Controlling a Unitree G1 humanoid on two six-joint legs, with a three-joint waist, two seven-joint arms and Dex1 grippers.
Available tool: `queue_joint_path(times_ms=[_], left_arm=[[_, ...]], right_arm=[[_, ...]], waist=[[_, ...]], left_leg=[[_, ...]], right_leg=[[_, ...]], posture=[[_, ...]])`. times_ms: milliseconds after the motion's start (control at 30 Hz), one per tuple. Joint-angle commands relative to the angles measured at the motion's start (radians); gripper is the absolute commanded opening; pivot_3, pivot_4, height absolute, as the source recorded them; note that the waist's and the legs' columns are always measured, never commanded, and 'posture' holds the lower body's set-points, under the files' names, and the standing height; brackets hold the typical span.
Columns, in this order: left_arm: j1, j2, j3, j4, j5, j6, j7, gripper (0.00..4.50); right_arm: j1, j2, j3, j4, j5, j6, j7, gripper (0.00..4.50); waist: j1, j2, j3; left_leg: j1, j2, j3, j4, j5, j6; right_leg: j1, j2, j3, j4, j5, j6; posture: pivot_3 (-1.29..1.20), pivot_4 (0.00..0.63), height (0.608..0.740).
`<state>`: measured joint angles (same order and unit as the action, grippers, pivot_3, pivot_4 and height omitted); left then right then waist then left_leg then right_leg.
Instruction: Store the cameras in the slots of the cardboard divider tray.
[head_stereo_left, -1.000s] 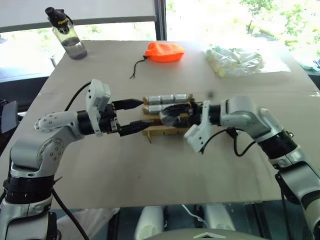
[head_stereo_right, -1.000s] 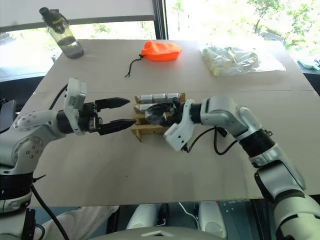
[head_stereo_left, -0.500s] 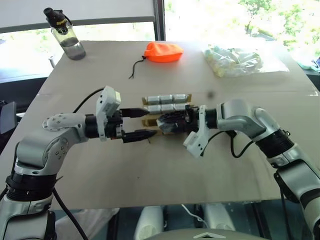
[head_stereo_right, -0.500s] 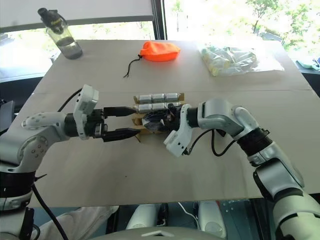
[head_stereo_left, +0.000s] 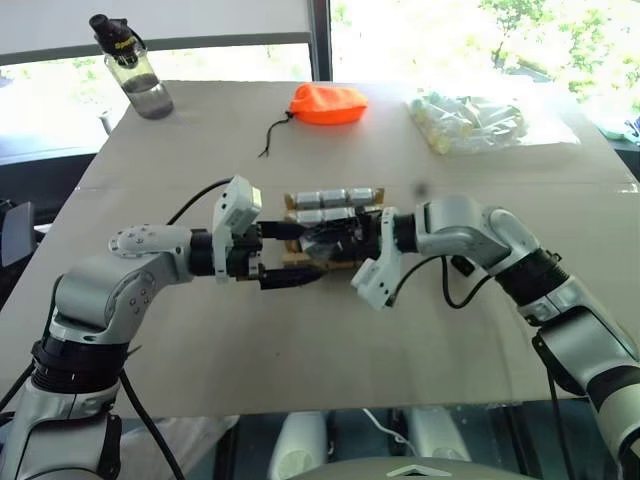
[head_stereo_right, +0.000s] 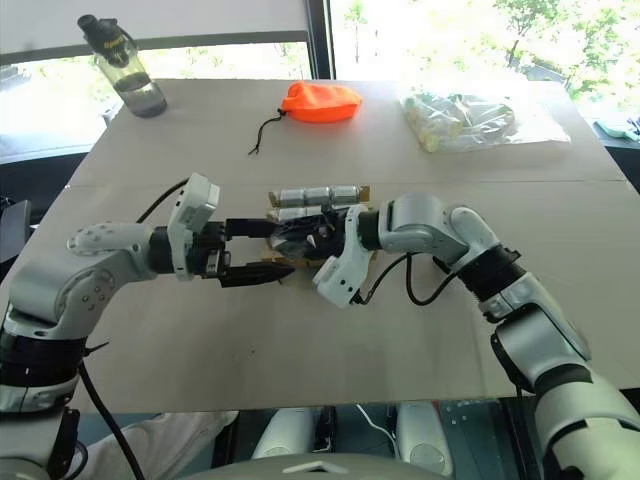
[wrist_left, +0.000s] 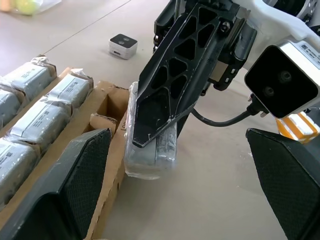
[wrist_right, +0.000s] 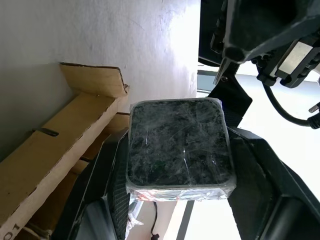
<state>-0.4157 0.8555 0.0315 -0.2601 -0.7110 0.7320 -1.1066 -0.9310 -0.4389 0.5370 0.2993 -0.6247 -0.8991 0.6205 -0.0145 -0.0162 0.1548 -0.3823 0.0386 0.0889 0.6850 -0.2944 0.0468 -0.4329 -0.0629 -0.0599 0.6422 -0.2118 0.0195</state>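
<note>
R gripper (wrist_left: 165, 100) is clamped on a plastic-wrapped camera (wrist_right: 179, 145), fingers pressed flat on its two sides, black lens face toward the wrist cam. It holds the camera just beside the near edge of the tray (wrist_left: 107, 100), at the tray's front row, above the table (head_stereo_left: 330, 340); can't tell if the camera touches the cardboard. L gripper (head_stereo_left: 290, 253) comes in from the robot's left w/ fingers apart, nothing between them, tips at the tray's left end, one on each side of the held camera. Tray sits mid-table w/ wrapped cameras (head_stereo_left: 335, 198) lined up in its far rows. A lone small camera (wrist_left: 123, 45) lies on the table beyond the R gripper, apart from the tray. Far side: orange pouch (head_stereo_left: 328, 103), bag of tubes (head_stereo_left: 470, 122), bottle (head_stereo_left: 133, 68)
</note>
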Motion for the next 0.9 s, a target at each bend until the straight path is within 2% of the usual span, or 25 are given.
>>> queue_joint_path(times_ms=[33, 167, 200, 233, 267, 533, 567, 600, 667, 900], left_arm=[[-0.017, -0.005, 0.016, -0.011, -0.001, -0.009, 0.001, 3.39], [-0.017, -0.008, 0.018, -0.014, -0.003, -0.004, 0.002, 1.73], [-0.016, -0.007, 0.019, -0.013, -0.002, -0.003, 0.002, 1.2], [-0.014, -0.006, 0.019, -0.014, 0.001, -0.003, 0.0, 0.85], [-0.011, -0.006, 0.018, -0.016, 0.003, -0.003, 0.0, 0.72], [-0.006, -0.011, 0.0, -0.02, 0.024, -0.004, 0.003, 0.72], [-0.008, -0.012, -0.001, -0.019, 0.026, -0.006, 0.004, 0.72], [-0.01, -0.009, -0.006, -0.013, 0.036, -0.016, -0.003, 0.72], [-0.022, -0.003, -0.012, 0.006, 0.05, -0.032, -0.016, 0.72], [-0.102, 0.022, -0.029, 0.118, 0.118, -0.113, -0.104, 0.72]], right_arm=[[-0.024, -0.003, -0.018, -0.036, 0.042, 0.014, 0.011, 2.03], [-0.062, 0.033, -0.014, -0.087, 0.094, 0.092, 0.086, 2.03], [-0.062, 0.034, -0.016, -0.093, 0.101, 0.1, 0.096, 2.03], [-0.06, 0.034, -0.017, -0.098, 0.106, 0.105, 0.104, 2.03], [-0.059, 0.033, -0.018, -0.103, 0.11, 0.109, 0.11, 2.03], [-0.042, 0.027, -0.03, -0.13, 0.117, 0.143, 0.127, 2.03], [-0.039, 0.026, -0.033, -0.133, 0.12, 0.15, 0.13, 3.04], [-0.031, 0.026, -0.036, -0.137, 0.132, 0.165, 0.134, 3.38], [-0.014, 0.021, -0.041, -0.15, 0.159, 0.201, 0.152, 4.36], [0.118, -0.104, -0.139, -0.295, 0.4, 0.396, 0.272, 4.45]], waist=[[0.0, 0.0, 0.0], [-0.003, 0.0, 0.0], [-0.002, 0.0, 0.0], [-0.001, 0.0, 0.0], [-0.001, 0.0, 0.0], [0.0, 0.0, 0.0], [0.0, 0.0, 0.0], [0.001, 0.0, 0.0], [0.001, 0.0, 0.0], [0.009, -0.001, 0.0]], left_leg=[[0.0, 0.0, 0.0, 0.0, 0.0, 0.0], [0.0, 0.0, 0.0, 0.0, 0.0, 0.0], [0.0, 0.0, 0.0, 0.0, 0.0, 0.0], [0.0, 0.0, 0.0, 0.0, 0.0, 0.0], [0.0, 0.0, 0.0, 0.0, 0.0, 0.0], [-0.001, 0.0, 0.0, 0.0, 0.0, 0.0], [-0.001, 0.0, -0.001, 0.0, 0.0, 0.0], [0.0, 0.0, -0.001, 0.0, 0.0, 0.0], [-0.001, 0.0, -0.001, 0.0, 0.0, 0.0], [-0.001, -0.001, -0.001, 0.0, 0.0, 0.0]], right_leg=[[0.0, 0.0, 0.0, 0.0, 0.0, 0.0], [0.0, 0.0, 0.0, 0.0, 0.0, 0.0], [0.0, 0.0, 0.0, 0.0, 0.0, 0.0], [0.0, 0.0, 0.0, 0.0, 0.0, 0.0], [0.0, 0.0, 0.0, 0.0, 0.0, 0.0], [0.0, 0.0, 0.0, 0.0, 0.0, 0.0], [0.0, 0.0, 0.0, 0.0, 0.0, 0.0], [0.0, 0.0, 0.0, 0.0, 0.0, 0.0], [0.0, 0.0, 0.0, 0.0, 0.0, 0.0], [0.0, 0.0, -0.001, -0.001, 0.0, 0.0]], posture=[[0.0, 0.15, 0.74], [0.0, 0.15, 0.74], [0.0, 0.15, 0.74], [0.0, 0.15, 0.74], [0.0, 0.15, 0.74], [0.0, 0.15, 0.74], [0.0, 0.15, 0.74], [0.0, 0.15, 0.74], [0.0, 0.15, 0.74], [0.0, 0.15, 0.74]])
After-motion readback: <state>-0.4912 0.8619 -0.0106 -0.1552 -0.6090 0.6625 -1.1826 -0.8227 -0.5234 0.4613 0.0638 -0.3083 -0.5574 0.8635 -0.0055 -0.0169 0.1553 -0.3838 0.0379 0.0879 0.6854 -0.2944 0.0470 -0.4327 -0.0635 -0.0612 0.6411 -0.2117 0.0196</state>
